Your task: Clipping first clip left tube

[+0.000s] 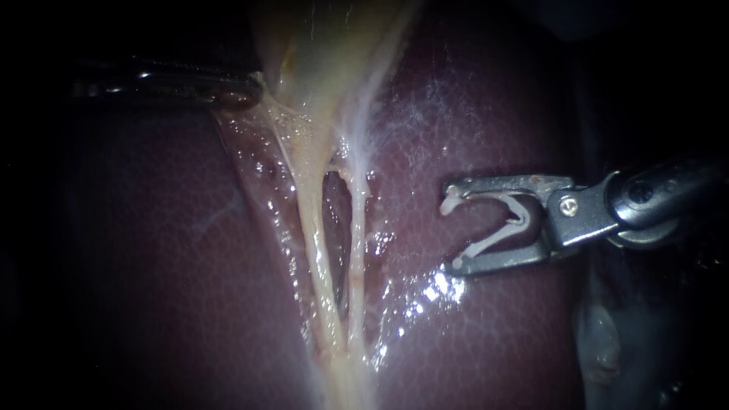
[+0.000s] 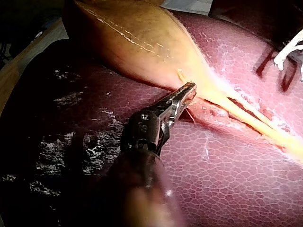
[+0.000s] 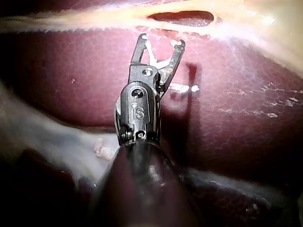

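Your right instrument (image 1: 453, 231): jaws spread wide and seating a white clip (image 1: 505, 228), one leg against each jaw, its mouth facing the tubes. It hovers over the liver (image 1: 152, 266), clear of both tubes. The left tube (image 1: 315, 235) is ahead of the jaw tips, on the far side of the right tube (image 1: 357, 243), so the right tube sits between the clip and the left one.

The left tube is pale yellow, wet and glossy, and the thicker of the two. It runs down from the gallbladder (image 1: 319, 45) neck, with a slit of dark liver showing between it and the right tube; the two converge lower down.

Your left instrument (image 1: 254, 82): jaws pinched on tissue at the gallbladder neck, beside the top of the left tube.
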